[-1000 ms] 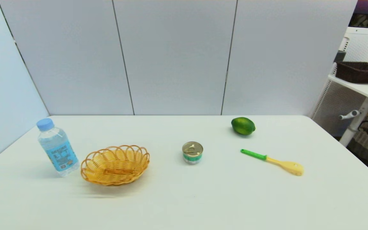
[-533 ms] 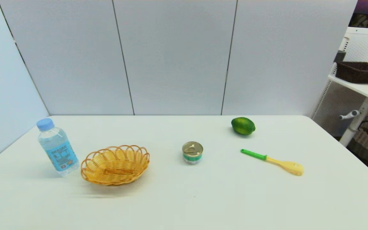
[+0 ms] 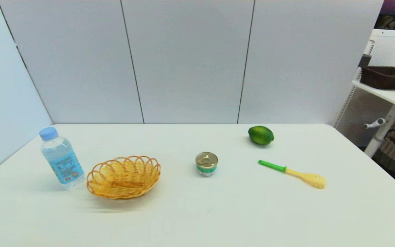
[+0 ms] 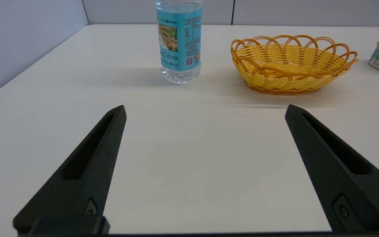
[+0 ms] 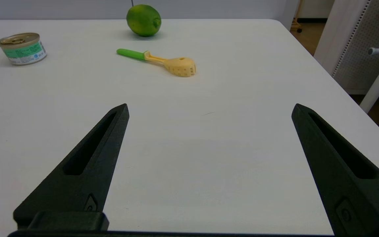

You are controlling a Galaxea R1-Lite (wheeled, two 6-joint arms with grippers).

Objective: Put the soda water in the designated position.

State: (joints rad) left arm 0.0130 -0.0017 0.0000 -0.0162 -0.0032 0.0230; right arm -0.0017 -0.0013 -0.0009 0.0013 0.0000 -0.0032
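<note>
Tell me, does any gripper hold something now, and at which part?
Nothing is held. The left gripper and right gripper have jaws wide open, and the soda water stands untouched.

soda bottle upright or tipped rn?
Upright. The soda water stands on its base on the table beside the basket, blue cap on top; neither gripper touches it.

Ahead of my left claw, the soda water (image 4: 179, 41) label bore a QR code; its print was unreadable.
</note>
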